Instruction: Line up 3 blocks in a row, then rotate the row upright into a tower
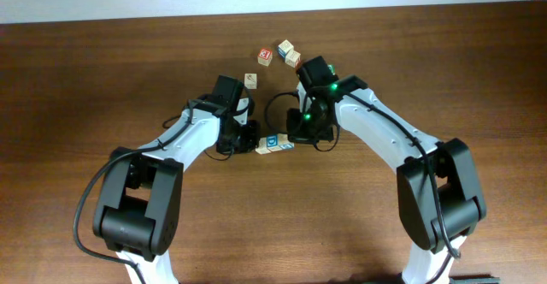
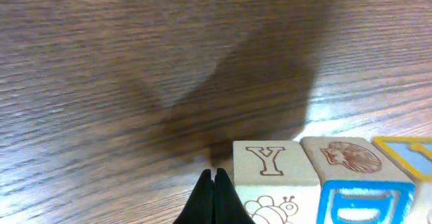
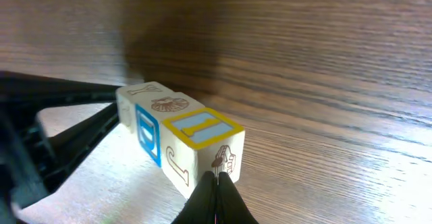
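The row of three blocks (image 1: 273, 144) lies mid-table (image 1: 85, 79). The left gripper (image 2: 214, 183), clenched on nothing, is set at its 9 o'clock end, and the right gripper (image 3: 217, 182), likewise clenched, at the opposite end. Rotation is judged underway, not complete.

Left arm (image 1: 190, 137): smooth, rounded white shell links set between bulky black joint housings. The biggest black housing (image 1: 137, 205) sits at the near end, boxy with softened corners. A black cable (image 1: 85, 203) runs in a long loop off its left side.

Right arm (image 1: 376, 126): same build, white links and black joints, with a heavy black base housing (image 1: 440, 197) at the near end. Green lights (image 1: 332, 87) glow on the black far section. A thin black wire (image 1: 275, 106) curls just left of it.

Left gripper (image 2: 214, 175): matte black fingers tapering to slim points.

Right gripper (image 3: 217, 178): matching black tapered fingers.
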You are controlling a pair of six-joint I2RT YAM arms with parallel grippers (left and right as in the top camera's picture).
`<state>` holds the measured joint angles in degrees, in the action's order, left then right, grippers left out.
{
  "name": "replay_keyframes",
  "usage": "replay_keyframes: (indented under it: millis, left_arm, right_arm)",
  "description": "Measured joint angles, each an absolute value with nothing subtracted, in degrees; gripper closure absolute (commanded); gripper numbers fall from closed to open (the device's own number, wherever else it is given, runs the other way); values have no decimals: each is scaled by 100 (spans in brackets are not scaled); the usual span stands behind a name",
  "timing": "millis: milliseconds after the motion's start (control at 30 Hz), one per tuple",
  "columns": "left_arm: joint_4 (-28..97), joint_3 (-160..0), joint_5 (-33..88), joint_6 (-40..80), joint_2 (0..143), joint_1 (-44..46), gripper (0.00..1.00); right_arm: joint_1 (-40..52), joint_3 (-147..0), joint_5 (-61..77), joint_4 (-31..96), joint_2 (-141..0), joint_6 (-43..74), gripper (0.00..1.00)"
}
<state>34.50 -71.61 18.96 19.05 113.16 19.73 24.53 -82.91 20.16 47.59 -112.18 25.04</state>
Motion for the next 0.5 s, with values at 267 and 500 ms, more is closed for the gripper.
replay_keyframes:
  millis: [267,500]
  left_arm:
    - [3457,-7159,1782,1905,11327,1968,100]
    - [3404,-7161,2051,1907,11327,2005,100]
  right_arm:
    - [2637,-8425,1931,4753,-11122,2504,96]
    - [2886,-8593,2217,4602,-11061,2504,95]
